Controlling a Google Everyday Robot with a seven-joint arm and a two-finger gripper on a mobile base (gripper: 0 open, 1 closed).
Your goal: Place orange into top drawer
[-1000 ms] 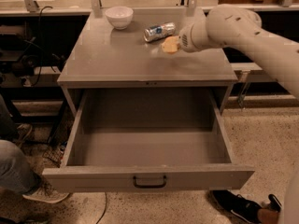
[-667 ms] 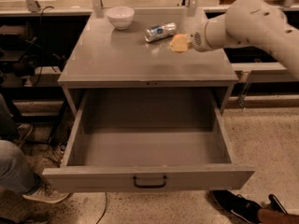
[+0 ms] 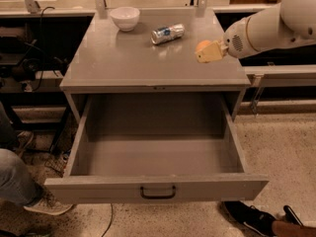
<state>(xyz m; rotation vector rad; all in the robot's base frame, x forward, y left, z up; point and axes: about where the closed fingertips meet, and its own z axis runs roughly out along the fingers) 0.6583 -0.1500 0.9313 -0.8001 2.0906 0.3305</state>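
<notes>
gripper (image 3: 208, 53) above cabinet top (image 3: 123, 60), seemingly holding orange (image 3: 202, 45)

Orange (image 3: 202, 45): was plain orange, unpatterned. Gripper (image 3: 201, 53), over the desk's right side: cream fingers (image 3: 215, 53) clasped the orange; arm (image 3: 266, 26) was white. Desk (image 3: 123, 63): flat grey top. Top drawer (image 3: 158, 154): showed the same grey inside and on its front; handle (image 3: 158, 192) was black. Bowl (image 3: 125, 18): white. Can (image 3: 167, 33): silver with blue markings. Floor (image 3: 281, 147): speckled beige.
</notes>
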